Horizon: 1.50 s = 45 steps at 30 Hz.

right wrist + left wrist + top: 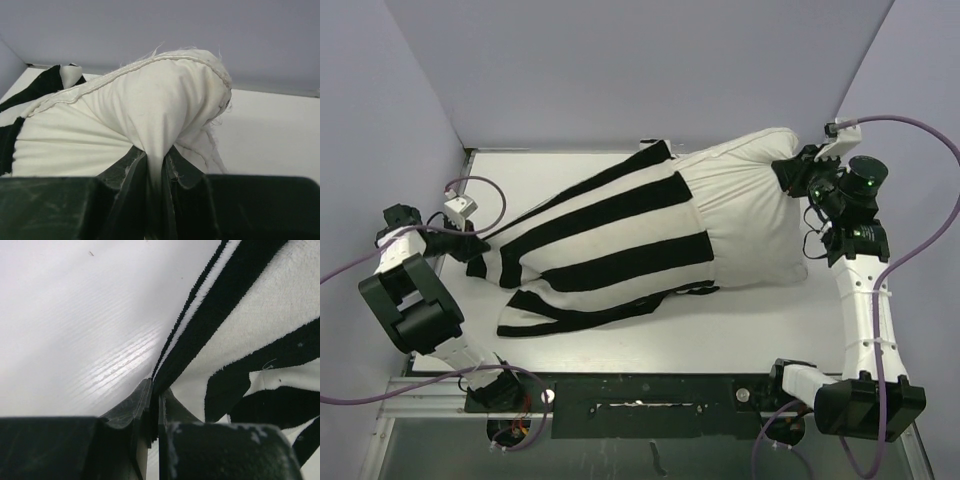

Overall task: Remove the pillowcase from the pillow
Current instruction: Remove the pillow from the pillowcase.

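Observation:
The black and white striped pillowcase (600, 250) lies stretched across the table, covering the left part of the white pillow (750, 215), whose right end sticks out bare. My left gripper (470, 245) is shut on the pillowcase's left edge; in the left wrist view the dark hem (165, 367) runs down between the closed fingers of the left gripper (156, 390). My right gripper (788, 172) is shut on the pillow's far right corner. The right wrist view shows a fold of the pillow (155, 115) pinched in the right gripper (157, 155).
The white table (750, 330) is walled by lilac panels at the back and sides. A black rail (650, 400) with the arm bases runs along the near edge. Purple cables (920, 130) loop beside both arms.

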Each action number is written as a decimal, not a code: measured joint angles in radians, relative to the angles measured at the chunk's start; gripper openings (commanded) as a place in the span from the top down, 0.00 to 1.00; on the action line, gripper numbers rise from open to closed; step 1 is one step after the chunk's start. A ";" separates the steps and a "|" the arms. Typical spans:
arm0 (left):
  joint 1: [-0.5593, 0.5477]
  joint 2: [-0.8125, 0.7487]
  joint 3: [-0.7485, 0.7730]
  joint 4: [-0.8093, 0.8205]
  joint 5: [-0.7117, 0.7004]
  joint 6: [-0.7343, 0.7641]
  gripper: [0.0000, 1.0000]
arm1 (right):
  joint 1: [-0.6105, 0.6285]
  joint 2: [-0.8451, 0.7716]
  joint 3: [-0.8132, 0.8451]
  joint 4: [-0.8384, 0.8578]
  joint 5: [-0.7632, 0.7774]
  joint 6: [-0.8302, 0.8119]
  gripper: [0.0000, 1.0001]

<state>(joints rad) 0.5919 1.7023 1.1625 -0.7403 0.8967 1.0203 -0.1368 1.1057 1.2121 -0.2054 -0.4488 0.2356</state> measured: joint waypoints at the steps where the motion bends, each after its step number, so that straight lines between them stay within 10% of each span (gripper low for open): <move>1: 0.000 0.000 0.007 0.001 -0.002 -0.008 0.94 | 0.000 0.011 0.001 -0.018 0.016 -0.006 1.00; 8: -0.088 -0.008 0.169 -0.028 -0.206 -0.061 0.07 | -0.016 0.156 0.047 -0.111 0.245 -0.029 1.00; 16: -0.414 -0.210 0.185 -0.180 -0.127 0.010 0.02 | 0.014 0.164 -0.060 -0.108 0.508 -0.099 1.00; 22: -0.629 -0.399 -0.087 -0.156 -0.169 0.072 0.02 | 0.021 0.125 -0.122 -0.080 0.540 -0.113 0.91; 25: -0.632 -0.356 -0.141 -0.105 -0.218 0.052 0.02 | 0.021 0.108 -0.138 -0.070 0.539 -0.116 0.79; 33: -0.551 -0.240 -0.090 0.045 -0.245 0.024 0.02 | 0.021 0.066 -0.181 -0.040 0.509 -0.094 0.01; 45: -0.525 -0.055 -0.079 0.145 -0.218 0.037 0.05 | 0.069 -0.138 -0.199 -0.207 0.445 -0.018 0.02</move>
<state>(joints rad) 0.0666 1.6474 1.0840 -0.5957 0.6788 1.0569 -0.0673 0.9676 1.0134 -0.4122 -0.0040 0.2180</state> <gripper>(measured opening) 0.979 0.977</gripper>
